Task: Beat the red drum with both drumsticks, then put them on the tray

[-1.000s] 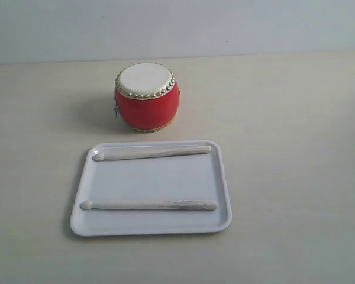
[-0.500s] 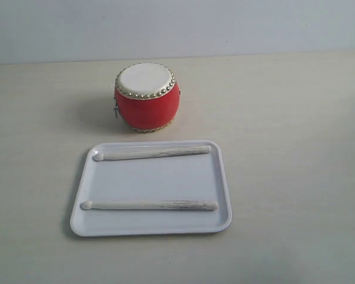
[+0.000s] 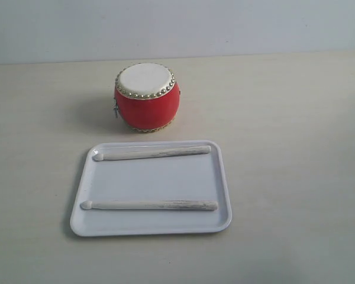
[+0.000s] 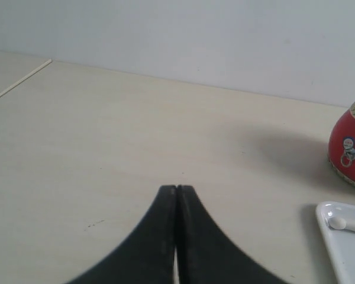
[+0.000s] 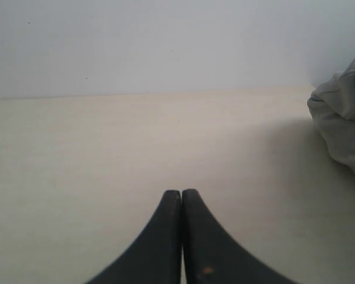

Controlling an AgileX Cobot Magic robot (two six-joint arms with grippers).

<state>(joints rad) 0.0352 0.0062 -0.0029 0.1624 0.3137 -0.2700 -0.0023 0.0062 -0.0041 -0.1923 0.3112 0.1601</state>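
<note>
The red drum (image 3: 146,97) stands upright on the table behind the white tray (image 3: 151,228). Two pale drumsticks lie on the tray, one (image 3: 151,153) along its far side and one (image 3: 149,205) along its near side, tips to the left. Neither arm shows in the exterior view. My left gripper (image 4: 176,188) is shut on nothing above bare table; the red drum (image 4: 350,148), a corner of the tray (image 4: 342,245) and one drumstick tip (image 4: 337,222) sit at the edge of its view. My right gripper (image 5: 181,192) is shut and empty over bare table.
The pale wooden table (image 3: 284,148) stretches around the tray and drum, with a plain wall behind. A crumpled grey cloth (image 5: 343,127) lies at the edge of the right wrist view. A seam line (image 4: 18,86) crosses the table in the left wrist view.
</note>
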